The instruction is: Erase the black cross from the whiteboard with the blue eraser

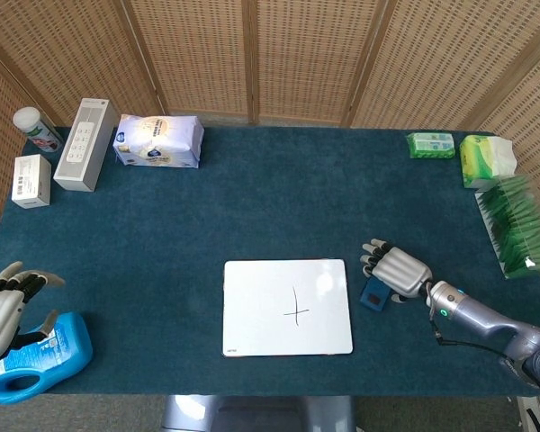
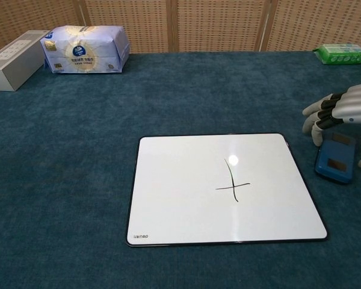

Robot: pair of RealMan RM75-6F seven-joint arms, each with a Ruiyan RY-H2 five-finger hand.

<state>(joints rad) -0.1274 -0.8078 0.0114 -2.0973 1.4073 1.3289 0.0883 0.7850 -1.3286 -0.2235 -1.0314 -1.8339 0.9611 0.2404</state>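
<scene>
Nearest first:
Jug: blue detergent jug (image 1: 38,363) lying on its side at the near left corner of the table (image 1: 270,198); contents not visible.
Left hand: left hand (image 1: 2,310) at the near left edge, fingers spread, holding nothing, just beside the jug's top; contact cannot be told.
Whiteboard: whiteboard (image 2: 186,192) flat on the near middle of the table, black cross (image 2: 233,179) on its right half, unerased.
Eraser: blue eraser (image 2: 334,160) on the cloth just beside the board's right edge, apart from it.
Right hand: right hand (image 2: 343,114) over the eraser's far end, palm down, fingers loosely curved and apart, thumb to the outer side; nothing gripped. Contact with the eraser cannot be told.
Right edge: rack of green packets (image 1: 517,225).
Far right: green tissue pack (image 1: 430,145) and green bag (image 1: 486,158) side by side.
Far left: white tissue pack (image 1: 158,141), flat-lying grey box (image 1: 86,144), small white carton (image 1: 31,181), white bottle (image 1: 37,129); all closed.
Backdrop: woven screen (image 1: 279,54) behind the table.
</scene>
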